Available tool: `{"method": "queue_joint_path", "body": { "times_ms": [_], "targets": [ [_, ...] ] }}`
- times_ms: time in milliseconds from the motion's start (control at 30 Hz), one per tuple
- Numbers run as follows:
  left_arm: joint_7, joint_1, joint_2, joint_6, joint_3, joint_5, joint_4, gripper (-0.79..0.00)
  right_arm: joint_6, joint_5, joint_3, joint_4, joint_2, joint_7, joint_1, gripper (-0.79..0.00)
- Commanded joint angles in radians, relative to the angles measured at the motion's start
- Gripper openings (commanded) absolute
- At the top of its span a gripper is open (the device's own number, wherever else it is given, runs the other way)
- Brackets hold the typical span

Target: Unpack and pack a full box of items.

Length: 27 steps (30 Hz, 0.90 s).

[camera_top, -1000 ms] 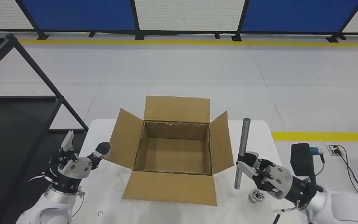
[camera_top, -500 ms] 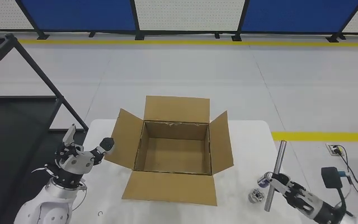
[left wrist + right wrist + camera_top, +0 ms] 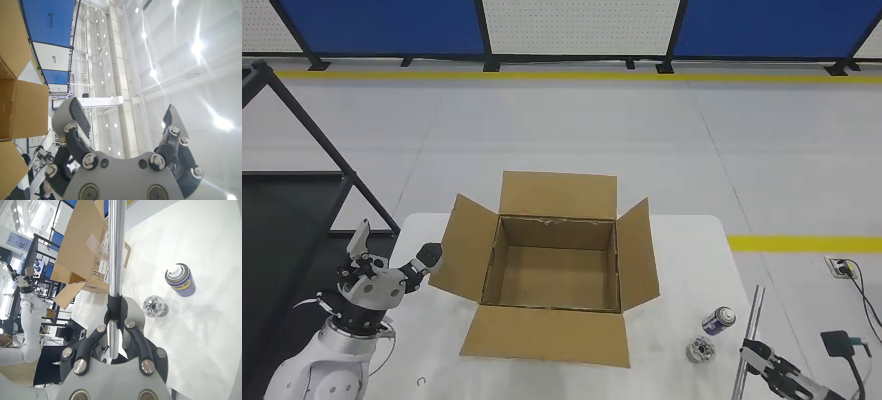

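White bench [image 3: 692,250] carries everything, and the brown cardboard box [image 3: 552,275] sits at its middle with all four flaps folded outward. I can see the bare floor of the box, so I judge the unpacking half is about done.

The steel rod [image 3: 115,247] is the longest item. My right gripper [image 3: 115,308] is clamped tight on it near its middle, at the near right corner of the bench, well apart from the box. It is held close to level, which I take as the way to keep such a long piece off the flaps and the smaller items.

My left gripper [image 3: 122,111] waits just beside the left flap, spread wide and holding nothing, tipped up toward the ceiling. To my mind it is parked there to stay out of the way.

The blue spray can [image 3: 180,280] stands upright on the bench right of the box. The small metal spool [image 3: 155,306] lies a little nearer, close to the can but not touching. Both sit between the box and the rod, in easy reach for repacking.
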Motion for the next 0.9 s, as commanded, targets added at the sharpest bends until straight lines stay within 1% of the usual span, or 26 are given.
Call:
{"method": "queue_joint_path", "body": {
  "times_ms": [0,200,333,633,767,867],
  "targets": [
    [0.000,0.000,0.000,0.000,0.000,0.000,0.000,0.000,0.000,0.000,0.000,0.000,0.000,0.000,0.000,-0.785],
    [0.000,0.000,0.000,0.000,0.000,0.000,0.000,0.000,0.000,0.000,0.000,0.000,0.000,0.000,0.000,-0.785],
    [0.008,0.018,0.000,-0.003,0.000,0.004,-0.012,0.000,0.054,-0.062,-0.030,0.021,0.007,0.007,0.012,-0.785],
    [0.017,0.032,-0.002,-0.014,-0.008,-0.014,-0.014,0.000,0.194,-0.217,-0.079,0.210,0.040,0.103,0.148,-0.785],
    [0.017,0.032,-0.002,-0.014,-0.008,-0.014,-0.014,0.000,0.226,-0.285,-0.109,0.270,0.054,0.144,0.199,-0.785],
    [0.017,0.032,-0.002,-0.014,-0.008,-0.014,-0.014,0.000,0.233,-0.305,-0.117,0.284,0.060,0.145,0.208,-0.785]
  ]
}}
